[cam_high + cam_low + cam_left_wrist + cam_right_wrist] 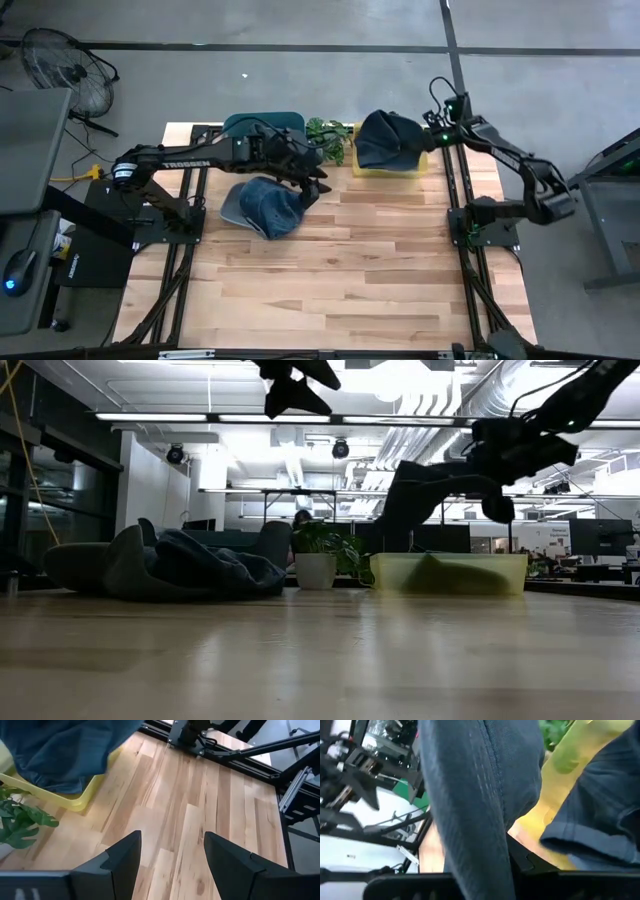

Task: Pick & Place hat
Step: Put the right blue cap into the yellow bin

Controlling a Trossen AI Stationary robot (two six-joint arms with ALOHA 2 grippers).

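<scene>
A dark blue hat (385, 140) hangs over the yellow bin (395, 172) at the table's far right, with my right gripper (432, 140) shut on it. The low view shows this hat (420, 482) above the bin (500, 572), which has another dark cloth thing (600, 820) inside. A lighter denim hat (265, 205) lies crumpled on the table at the left centre. My left gripper (315, 185) hovers open, high above the denim hat's right side, with only bare table between its fingers (125, 860). My right gripper holds the dark hat by a fold of its cloth (480, 820), which runs down between the two fingers. The gripper itself hides the exact place of contact. The fingers come slanting down from the table's right side. The hat hangs toward the left, clear above the bin.
A small potted plant (330, 135) stands at the far edge, left of the bin. A teal object (262, 122) lies behind the denim hat. The near half of the wooden table (340, 290) is bare. Black frame rails (465, 230) run along both sides.
</scene>
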